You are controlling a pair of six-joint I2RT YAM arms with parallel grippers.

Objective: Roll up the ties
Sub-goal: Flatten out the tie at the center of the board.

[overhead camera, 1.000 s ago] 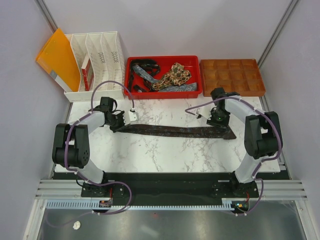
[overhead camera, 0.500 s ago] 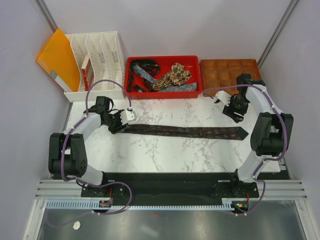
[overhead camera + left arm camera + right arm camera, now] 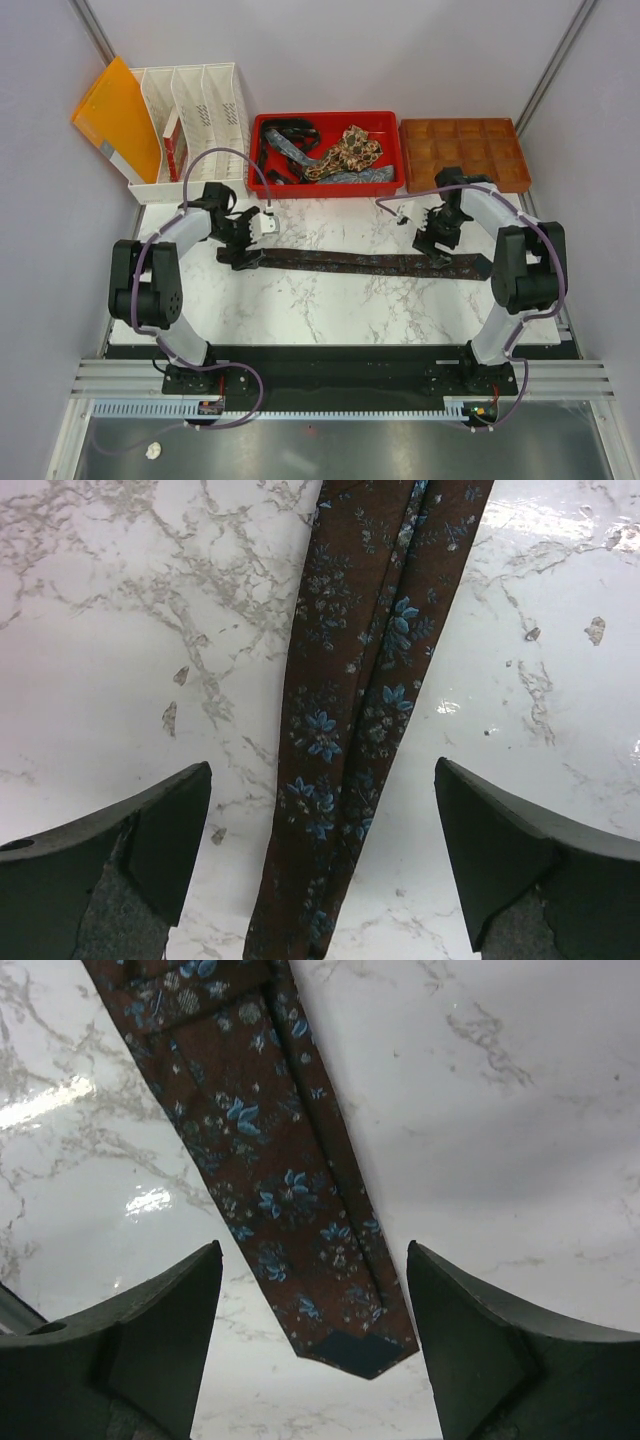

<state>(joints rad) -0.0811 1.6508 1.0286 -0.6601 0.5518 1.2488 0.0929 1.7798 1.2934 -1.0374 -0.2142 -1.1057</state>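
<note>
Brown tie (image 3: 360,263) with blue flowers lies flat and straight on the marble table (image 3: 330,320), mid-table, long axis along the 9-to-3 line in the top view, broader end with its pointed tip (image 3: 486,267) toward 3 o'clock, narrow end toward 9. Centre seam faces up in both wrist views, so probably back side up. No coil anywhere, so judged step: tie laid out, rolling not begun. Left gripper (image 3: 243,245) sits over the 9 o'clock end, fingers spread wide with the tie (image 3: 345,710) running between them untouched, nothing held. Right gripper (image 3: 437,240) is near the 3 o'clock end, fingers likewise apart and empty, the tip (image 3: 362,1352) lying between them at 6 o'clock of that view. Next move likely calls for one gripper to drop, pinch an end and turn it over onto the strip to start the coil, the other pinning the fabric. Other ties (image 3: 330,152) are heaped in the red bin (image 3: 392,120) at 12 o'clock of the laid-out one
</note>
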